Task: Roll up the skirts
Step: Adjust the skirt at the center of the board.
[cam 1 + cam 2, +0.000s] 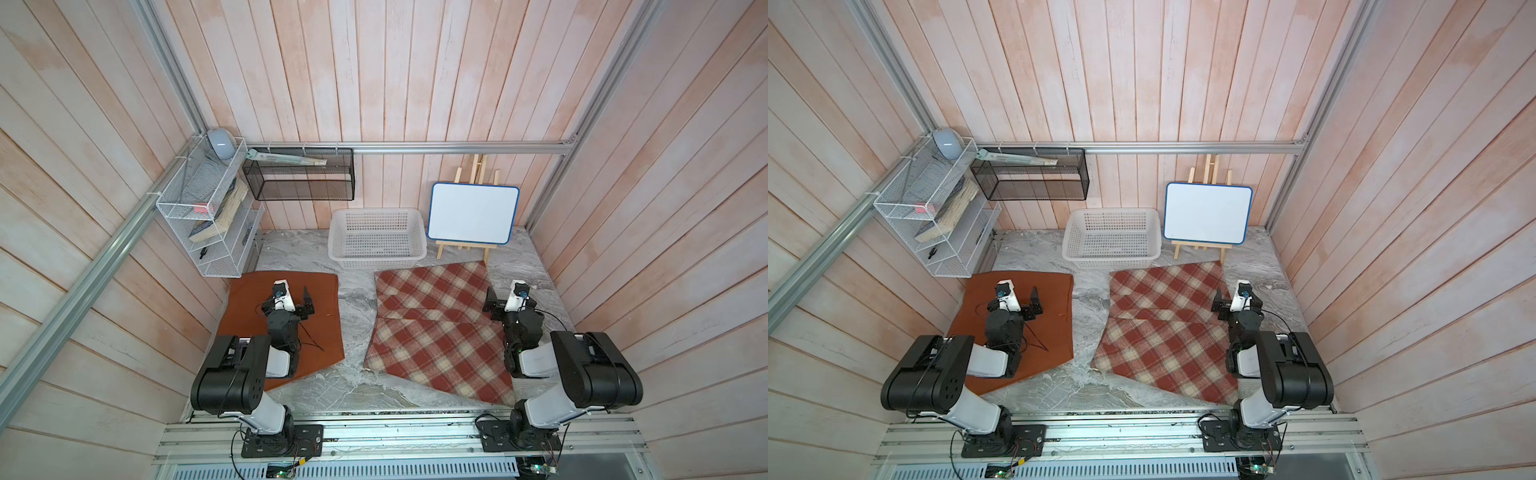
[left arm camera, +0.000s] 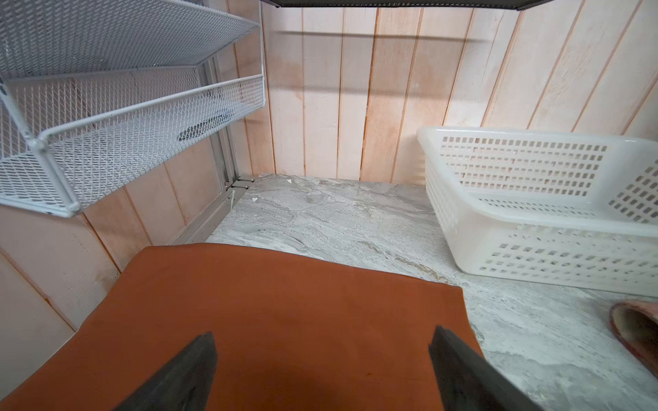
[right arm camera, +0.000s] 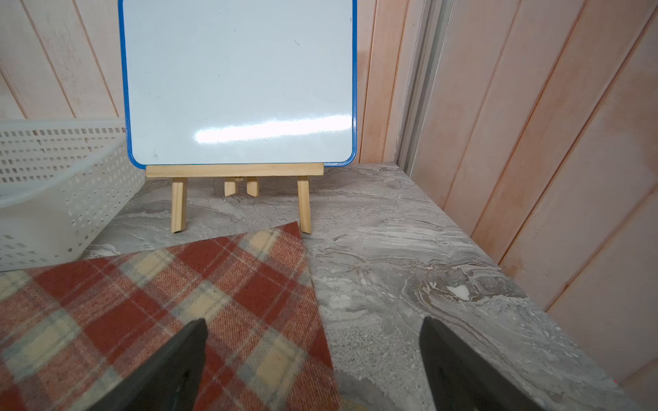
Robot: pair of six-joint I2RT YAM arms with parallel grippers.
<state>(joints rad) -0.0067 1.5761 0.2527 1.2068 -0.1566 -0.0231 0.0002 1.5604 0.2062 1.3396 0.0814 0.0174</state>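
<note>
Both skirts lie flat on the bench [image 1: 357,299], side by side, with their long axes running near to far. The orange skirt [image 1: 245,320] is on the left and the plaid skirt [image 1: 432,336] on the right. The left end effector [image 2: 324,332], jaws apart, hangs over the orange skirt's far part. The right end effector [image 3: 314,320], also apart, straddles the plaid skirt's right edge near its far corner. Each arm is nearer its own skirt.

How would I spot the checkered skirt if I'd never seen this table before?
Find the grey marble table, then the blue-framed whiteboard on its little wooden easel at the back. The checkered skirt lies flat just in front of that easel, near the white basket. It is the only cloth with red-and-cream squares; the other skirt is plain rust-orange.
</note>
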